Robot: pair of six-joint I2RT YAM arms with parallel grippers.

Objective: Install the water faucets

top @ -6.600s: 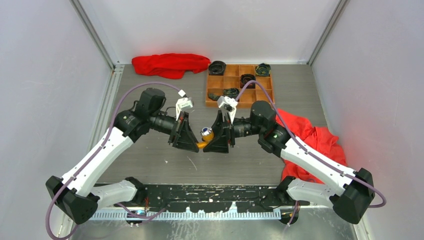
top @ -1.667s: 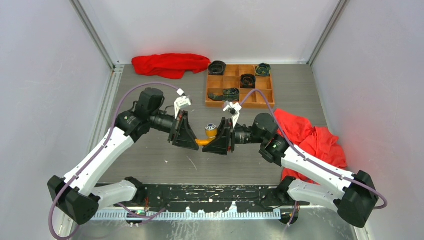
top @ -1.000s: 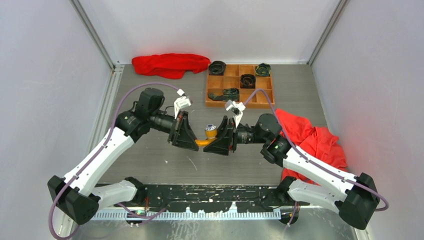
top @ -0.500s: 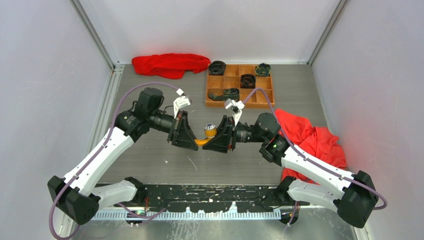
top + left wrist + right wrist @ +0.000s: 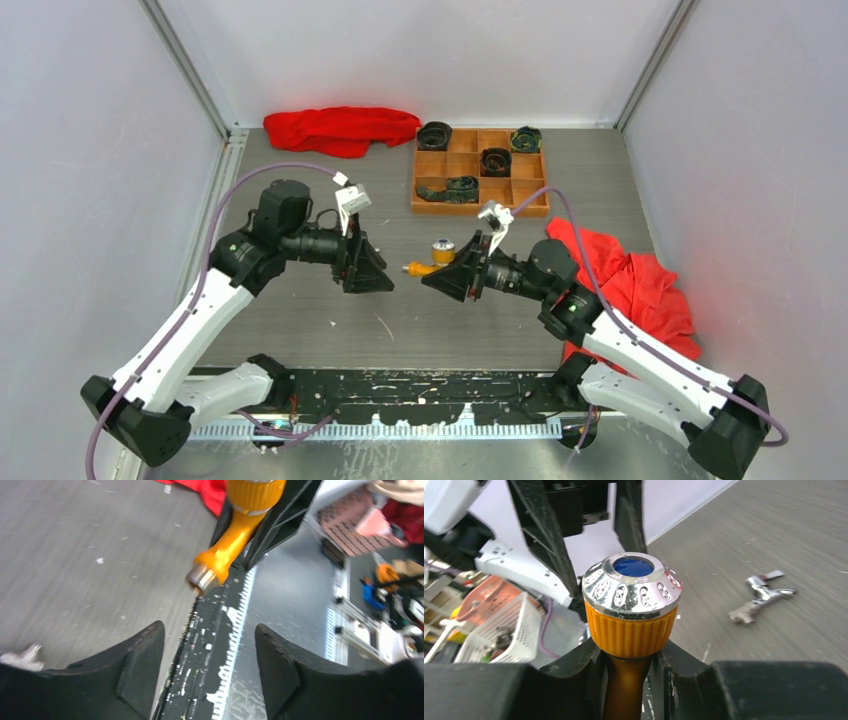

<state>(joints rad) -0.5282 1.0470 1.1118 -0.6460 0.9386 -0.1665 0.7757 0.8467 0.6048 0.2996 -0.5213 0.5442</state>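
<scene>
Saw an orange-yellow faucet (image 5: 629, 625), cap embossed silver around blue. Noted a shiny silver faucet (image 5: 760, 596) on grey table (image 5: 300, 310). Found red cloth (image 5: 340, 128) at eleven o'clock, red rag (image 5: 630, 285) at four, orange-brown tray (image 5: 527, 192) at one.

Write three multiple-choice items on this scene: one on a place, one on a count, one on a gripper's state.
1. Where is the silver faucet? A) on the table B) in the left gripper C) in the right gripper
2. How many red cloths? A) one B) two C) three
3. The left gripper is: A) open and empty B) shut on the orange faucet C) shut on the silver faucet

1 A: it lies loose on the table.
2 B: one at the back, one at the right.
3 A: its jaws stand apart, short of the orange faucet that the right gripper clamps.
</scene>
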